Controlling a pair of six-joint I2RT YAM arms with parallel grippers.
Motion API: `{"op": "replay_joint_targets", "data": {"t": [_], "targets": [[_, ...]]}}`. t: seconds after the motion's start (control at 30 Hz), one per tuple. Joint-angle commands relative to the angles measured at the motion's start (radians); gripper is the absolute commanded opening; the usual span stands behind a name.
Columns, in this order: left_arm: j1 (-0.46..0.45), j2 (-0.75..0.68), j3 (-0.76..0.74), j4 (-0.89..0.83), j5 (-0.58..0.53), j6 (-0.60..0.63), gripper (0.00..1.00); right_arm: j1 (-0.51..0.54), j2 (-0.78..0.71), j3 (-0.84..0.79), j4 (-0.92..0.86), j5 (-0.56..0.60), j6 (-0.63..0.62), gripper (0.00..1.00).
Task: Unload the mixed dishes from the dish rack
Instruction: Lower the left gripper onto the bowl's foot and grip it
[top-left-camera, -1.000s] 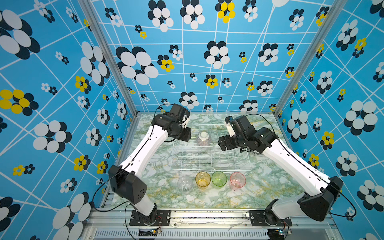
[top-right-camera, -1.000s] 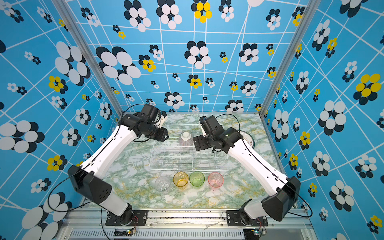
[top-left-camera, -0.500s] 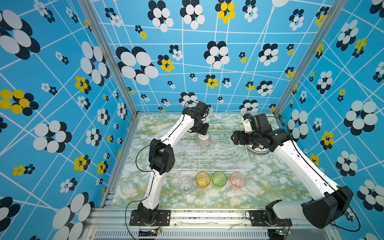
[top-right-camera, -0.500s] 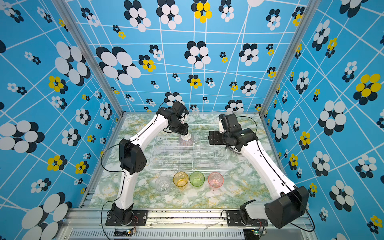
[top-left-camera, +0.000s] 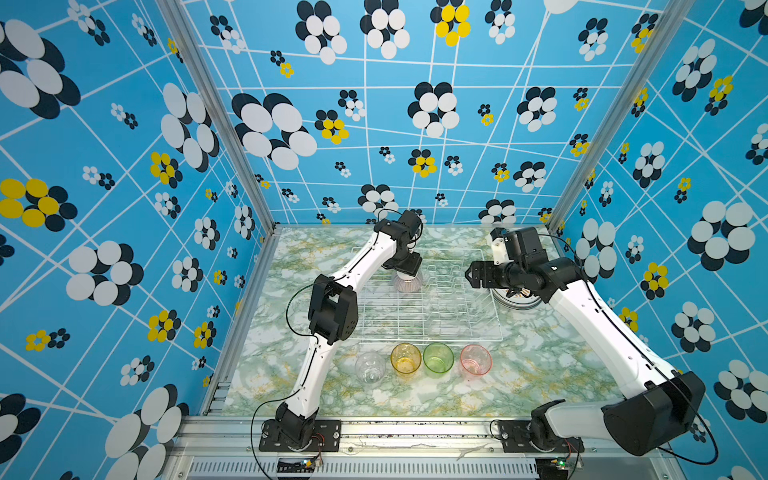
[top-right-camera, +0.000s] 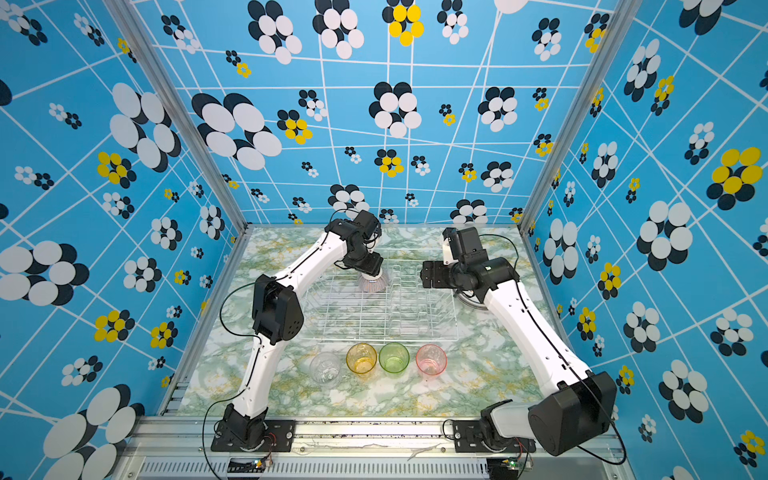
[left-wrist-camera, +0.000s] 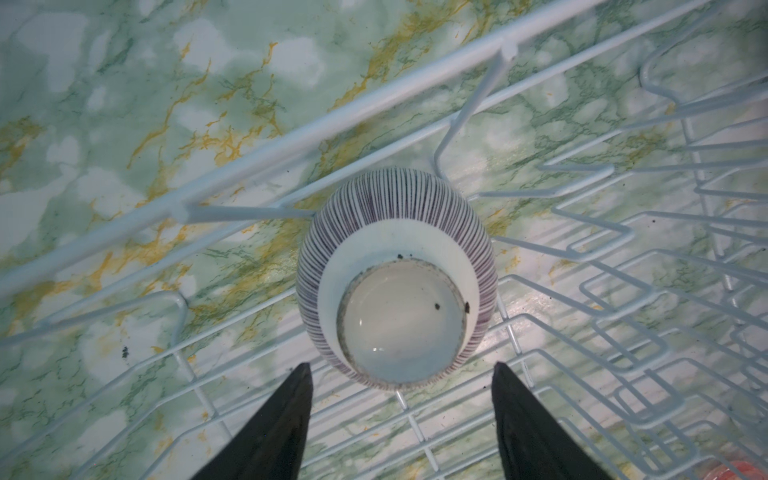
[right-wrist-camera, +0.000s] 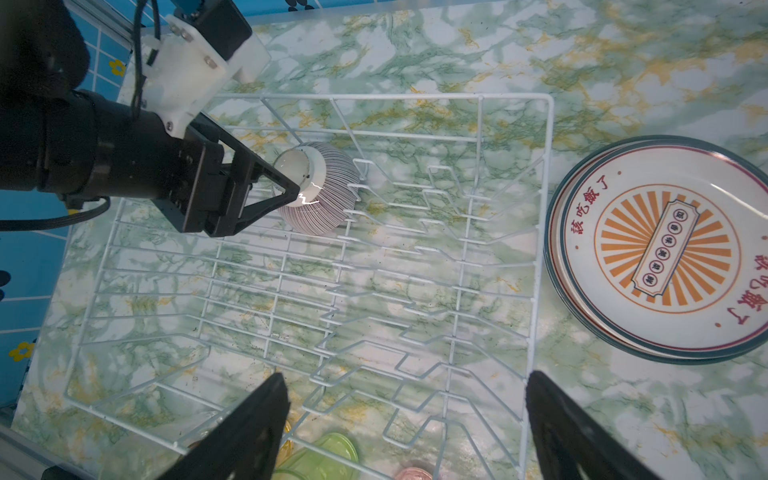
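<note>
The striped ribbed bowl (left-wrist-camera: 395, 274) sits upside down, white foot up, in the far left part of the white wire dish rack (top-left-camera: 436, 320) (top-right-camera: 374, 324), as both top views show. My left gripper (left-wrist-camera: 401, 365) (top-left-camera: 408, 269) (top-right-camera: 369, 271) hangs right over the bowl (top-left-camera: 409, 283) (top-right-camera: 372, 286), open, one fingertip on each side of the foot. In the right wrist view one black fingertip (right-wrist-camera: 296, 192) is level with the bowl's (right-wrist-camera: 322, 199) foot. My right gripper (right-wrist-camera: 405, 375) (top-left-camera: 471, 276) (top-right-camera: 424, 276) hovers open over the rack's right side, holding nothing.
Stacked printed plates (right-wrist-camera: 665, 257) (top-left-camera: 513, 298) lie on the marble table just right of the rack (right-wrist-camera: 540, 249). In front of the rack stand a clear (top-left-camera: 370, 368), an amber (top-left-camera: 405, 357), a green (top-left-camera: 437, 357) and a pink tumbler (top-left-camera: 476, 359). Patterned walls close in three sides.
My left arm swung in from the rack's left side, came down over the bowl and opened wider. My right gripper drew back from the bowl to the rack's right side.
</note>
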Motion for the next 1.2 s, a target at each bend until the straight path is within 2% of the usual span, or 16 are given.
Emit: {"op": "replay_joint_targets", "data": {"t": [0.0,0.8,1.17], "targets": [[-0.012,0.047,0.03,0.004,-0.017,0.003,0.69,-0.006,0.001,-0.016,0.023,-0.022,-0.017,0.91],[-0.032,0.1,0.053,0.071,-0.035,0.019,0.65,-0.013,0.015,-0.039,0.049,-0.035,-0.026,0.93],[-0.031,0.131,0.073,0.011,-0.031,0.046,0.5,-0.017,0.032,-0.043,0.052,-0.046,-0.023,0.93]]}}
